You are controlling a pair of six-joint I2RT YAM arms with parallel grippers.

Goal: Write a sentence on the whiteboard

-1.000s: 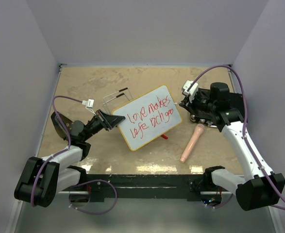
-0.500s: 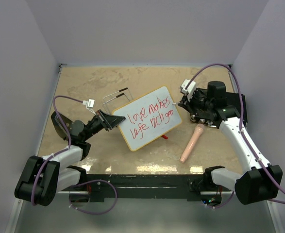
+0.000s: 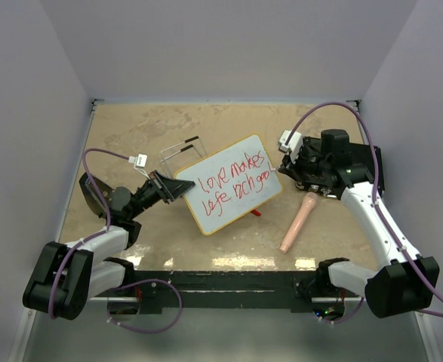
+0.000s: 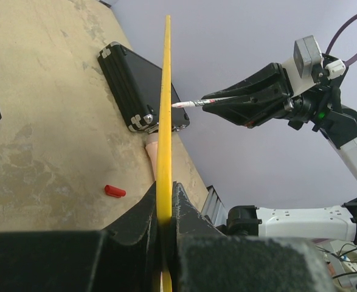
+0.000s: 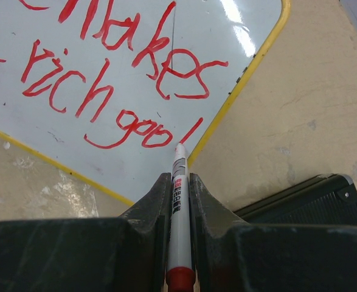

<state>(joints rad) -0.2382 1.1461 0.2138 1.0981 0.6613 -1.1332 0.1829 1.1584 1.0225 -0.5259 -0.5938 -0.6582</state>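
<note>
The whiteboard [image 3: 232, 185] is held tilted off the table, and my left gripper [image 3: 177, 187] is shut on its left edge. In the left wrist view its yellow rim [image 4: 164, 109] runs straight up from between the jaws of the left gripper [image 4: 164, 210]. The sentence [image 3: 235, 181] is in red, in two lines, with "makes" and "rich" legible in the sentence [image 5: 105, 79] up close. My right gripper [image 5: 178, 179] is shut on a white marker [image 5: 179, 159] with a red end. The marker's tip touches the board face beside a fresh red stroke, close to the right rim.
A black case [image 3: 343, 172] lies under the right arm, at the table's right side. A peach tapered handle [image 3: 298, 220] lies in front of it. A red cap [image 3: 256, 213] sits below the board. A thin silver wire stand [image 3: 182, 146] lies behind the board's left corner.
My right gripper has moved a little down with the marker, bringing its tip onto the board's right end. The left arm and the board have not moved.
</note>
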